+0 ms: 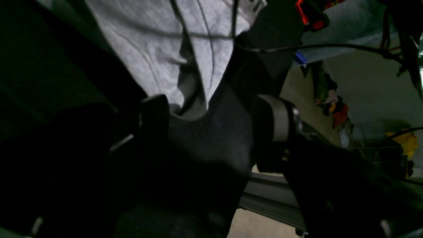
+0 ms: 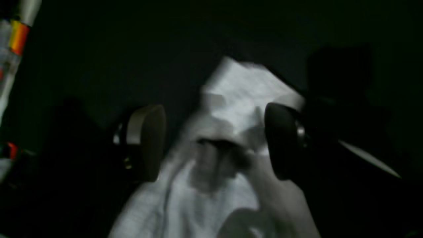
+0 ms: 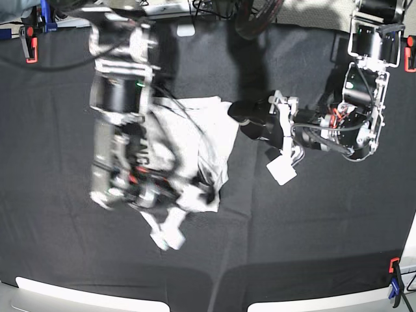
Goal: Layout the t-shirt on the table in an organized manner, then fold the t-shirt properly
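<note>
Black table (image 3: pixel 325 227), rumpled t-shirt (image 3: pixel 195 136) between right fingers (image 2: pixel 148 142) spread apart, left fingers (image 1: pixel 155 115) apart beside it

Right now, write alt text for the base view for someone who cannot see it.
A rumpled white t-shirt lies mostly flat on the black cloth table, left of centre. The right arm reaches over the shirt, its open tool low at the shirt's near edge. The left arm's open tool sits at the shirt's right edge. Orange clamps hold the table's far corners.
</note>
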Available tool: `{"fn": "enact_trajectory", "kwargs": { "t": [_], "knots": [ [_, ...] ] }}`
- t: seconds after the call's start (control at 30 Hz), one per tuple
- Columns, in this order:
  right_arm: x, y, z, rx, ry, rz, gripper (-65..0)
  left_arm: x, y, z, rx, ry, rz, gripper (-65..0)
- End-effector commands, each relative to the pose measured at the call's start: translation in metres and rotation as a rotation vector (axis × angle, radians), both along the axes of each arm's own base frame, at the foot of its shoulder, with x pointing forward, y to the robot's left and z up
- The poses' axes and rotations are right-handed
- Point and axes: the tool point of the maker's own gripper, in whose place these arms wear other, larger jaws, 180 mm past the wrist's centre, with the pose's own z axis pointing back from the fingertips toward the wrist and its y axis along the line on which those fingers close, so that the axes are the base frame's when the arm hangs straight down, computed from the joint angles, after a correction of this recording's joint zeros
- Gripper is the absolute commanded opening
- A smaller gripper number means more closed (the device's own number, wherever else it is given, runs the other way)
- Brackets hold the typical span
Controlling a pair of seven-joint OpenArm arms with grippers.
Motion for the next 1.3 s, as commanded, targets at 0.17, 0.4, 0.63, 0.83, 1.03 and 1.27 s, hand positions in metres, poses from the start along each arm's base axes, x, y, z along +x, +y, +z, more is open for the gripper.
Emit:
{"fn": "enact_trajectory", "kwargs": {
  "t": [0.17, 0.4, 0.63, 0.83, 1.03, 1.27],
  "knots": [
    [0.016, 0.017, 0.028, 0.054, -0.105, 0.006, -19.5, 0.009, -0.001, 0.015, -0.034, -0.038, 0.005, -28.2],
    [0.009, 0.047, 0.035, 0.165, -0.148, 0.098, -19.5, 0.009, -0.001, 0.016, -0.036, -0.038, 0.006, -28.2],
    [-0.002, 0.085, 0.057, 0.17, -0.16, 0.252, -19.5, 0.034, -0.007, 0.039, -0.14, -0.11, 0.101, -28.2],
    [0.022, 0.078, 0.088, 0.099, -0.228, 0.263, -19.5, 0.046, -0.007, 0.053, -0.098, -0.155, 0.045, -28.3],
    [0.053, 0.017, 0.087, -0.004, -0.252, 0.122, -19.5, 0.04, -0.025, 0.06, -0.162, -0.139, 0.024, -28.3],
    [0.069, -0.086, 0.073, -0.121, -0.228, -0.055, -19.5, 0.039, -0.082, 0.075, -0.252, -0.165, 0.014, -28.3]
  ]
}}
